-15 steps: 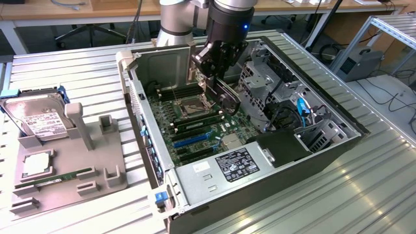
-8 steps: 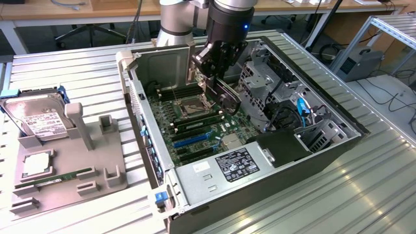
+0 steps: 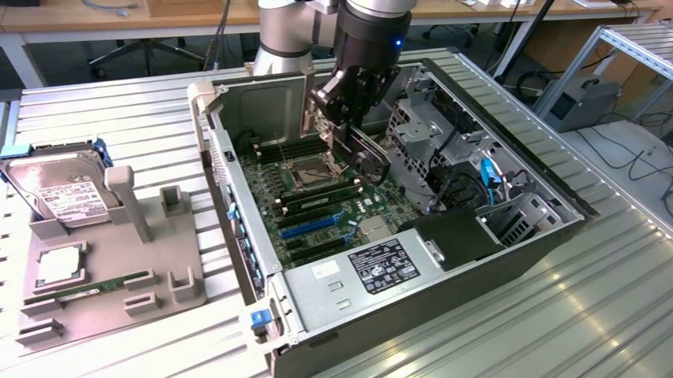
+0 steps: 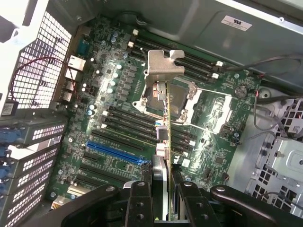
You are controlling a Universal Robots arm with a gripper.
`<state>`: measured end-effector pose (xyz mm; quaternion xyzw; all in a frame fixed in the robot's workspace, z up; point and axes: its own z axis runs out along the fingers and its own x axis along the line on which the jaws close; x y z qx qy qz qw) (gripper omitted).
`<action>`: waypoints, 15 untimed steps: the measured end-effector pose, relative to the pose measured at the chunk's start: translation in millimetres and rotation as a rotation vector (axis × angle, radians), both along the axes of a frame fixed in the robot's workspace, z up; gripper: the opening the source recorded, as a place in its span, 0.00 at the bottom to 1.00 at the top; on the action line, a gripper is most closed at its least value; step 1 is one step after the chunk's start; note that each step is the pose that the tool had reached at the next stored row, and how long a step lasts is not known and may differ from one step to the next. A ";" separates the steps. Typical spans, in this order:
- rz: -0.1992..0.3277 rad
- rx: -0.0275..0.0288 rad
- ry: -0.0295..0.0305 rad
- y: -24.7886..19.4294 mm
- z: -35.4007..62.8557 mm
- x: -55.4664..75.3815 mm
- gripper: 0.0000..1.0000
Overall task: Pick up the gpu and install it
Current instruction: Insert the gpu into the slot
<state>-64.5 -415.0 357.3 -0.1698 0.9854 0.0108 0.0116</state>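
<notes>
My gripper (image 3: pixel 352 118) hangs inside the open computer case (image 3: pixel 547 236), above the motherboard (image 3: pixel 315 205), and is shut on the gpu (image 3: pixel 368 157). The gpu is a thin dark card that points down from the fingers. In the wrist view I see the gpu (image 4: pixel 166 137) edge-on, held between the black fingers (image 4: pixel 139 201) of my gripper (image 4: pixel 163 191). Its silvery end bracket (image 4: pixel 163 66) sits at the far end. The card hovers over the CPU socket (image 4: pixel 175 101), clear of the board. The blue expansion slot (image 4: pixel 116 153) and the black slots beside it lie off to one side of it.
A grey parts holder (image 3: pixel 158 268) stands at the exterior view's left. It carries a silver hard drive (image 3: pixel 63 189), a green RAM stick (image 3: pixel 90 290) and a CPU (image 3: pixel 61 268). Drive cages and cables (image 3: pixel 462 173) crowd the case's right side, and the power supply (image 3: pixel 384 268) sits at its near end.
</notes>
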 end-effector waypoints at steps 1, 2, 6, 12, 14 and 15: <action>0.002 0.0000 0.0000 0.0 0.0 0.0 0.27; 0.005 0.0000 0.0000 0.0 0.0 0.0 0.27; 0.018 0.0001 0.0000 0.0 0.0 0.0 0.27; 0.033 0.0000 0.0000 0.0 0.0 0.0 0.27; 0.039 0.0000 0.0000 0.0 0.0 0.0 0.27; 0.041 0.0000 0.0000 0.0 0.0 0.0 0.27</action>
